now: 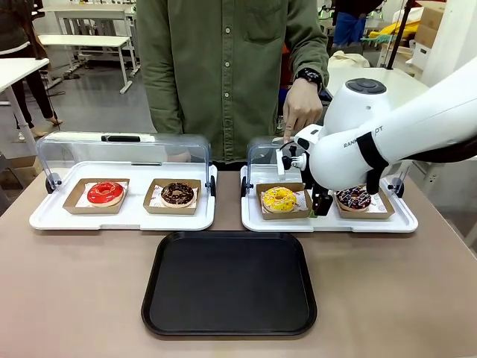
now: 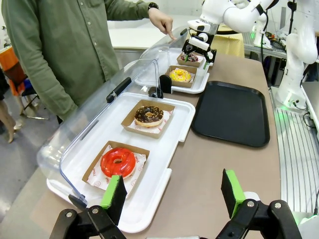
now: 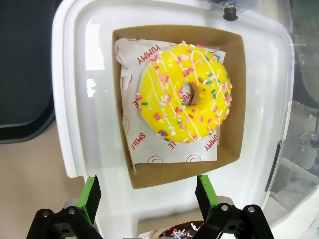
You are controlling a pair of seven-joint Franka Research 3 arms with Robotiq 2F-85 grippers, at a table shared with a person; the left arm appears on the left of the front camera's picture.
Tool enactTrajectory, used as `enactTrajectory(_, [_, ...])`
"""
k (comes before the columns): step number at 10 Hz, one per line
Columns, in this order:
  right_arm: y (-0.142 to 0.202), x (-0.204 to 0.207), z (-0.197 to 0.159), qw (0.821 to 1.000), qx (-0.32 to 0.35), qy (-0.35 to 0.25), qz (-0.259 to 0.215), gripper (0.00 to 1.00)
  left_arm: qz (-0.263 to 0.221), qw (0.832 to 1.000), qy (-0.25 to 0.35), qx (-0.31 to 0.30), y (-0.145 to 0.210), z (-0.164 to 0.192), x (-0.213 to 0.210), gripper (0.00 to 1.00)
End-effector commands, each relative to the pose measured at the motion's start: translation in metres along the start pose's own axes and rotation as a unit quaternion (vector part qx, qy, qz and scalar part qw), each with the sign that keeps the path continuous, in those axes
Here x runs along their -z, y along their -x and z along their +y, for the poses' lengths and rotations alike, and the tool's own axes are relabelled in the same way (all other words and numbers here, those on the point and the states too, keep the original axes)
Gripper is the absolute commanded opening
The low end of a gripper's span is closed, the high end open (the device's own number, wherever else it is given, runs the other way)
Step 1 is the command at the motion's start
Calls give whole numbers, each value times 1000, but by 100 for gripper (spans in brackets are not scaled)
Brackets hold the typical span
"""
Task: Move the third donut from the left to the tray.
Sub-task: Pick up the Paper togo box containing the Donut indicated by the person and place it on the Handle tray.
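A: Where's the third donut (image 3: 184,92)?

B: Yellow glaze with sprinkles, in its brown cardboard tray (image 3: 174,172) on the right-hand white tray (image 1: 328,224). It's not on the black tray (image 1: 227,283), which lies just in front.

A: Right gripper (image 3: 147,191)?

B: Fingers wide apart, nothing between them. It's pointing down at the near edge of the cardboard, and the donut sits just past the fingertips. Looks lined up to pinch the cardboard wall, not the glaze. That's my guess.

A: Why is the lid up?

B: The person's hand (image 1: 300,112) rests at the clear lid (image 1: 261,153), probably holding it back so the arm can reach in.

A: Left gripper (image 2: 174,191)?

B: Fingers apart, empty, over the table by the corner of the other white tray, well clear of the work.

A: Anything unclear?

B: From the front, the right wrist covers most of its fingers and part of the chocolate donut (image 1: 355,198). Can't tell the height above the cardboard, or whether the hand actually grips the lid. Printing on the paper liner is partly under the donut.
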State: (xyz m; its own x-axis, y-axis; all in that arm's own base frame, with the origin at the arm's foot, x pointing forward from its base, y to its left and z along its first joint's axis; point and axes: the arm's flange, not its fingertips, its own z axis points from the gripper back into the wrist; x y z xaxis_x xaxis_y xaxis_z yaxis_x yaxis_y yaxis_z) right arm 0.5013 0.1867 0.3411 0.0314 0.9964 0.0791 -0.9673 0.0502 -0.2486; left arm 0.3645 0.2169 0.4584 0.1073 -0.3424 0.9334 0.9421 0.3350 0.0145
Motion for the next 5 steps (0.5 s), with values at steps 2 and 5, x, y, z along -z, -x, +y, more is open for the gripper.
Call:
enactTrajectory(2, [-3, 10, -13, 1000, -4, 6, 9, 100, -3, 1000, 0, 2, -2, -2, -1, 100])
enactTrajectory(5, [-3, 22, -15, 1000, -1, -9, 11, 100, -3, 1000, 0, 2, -2, -2, -1, 100])
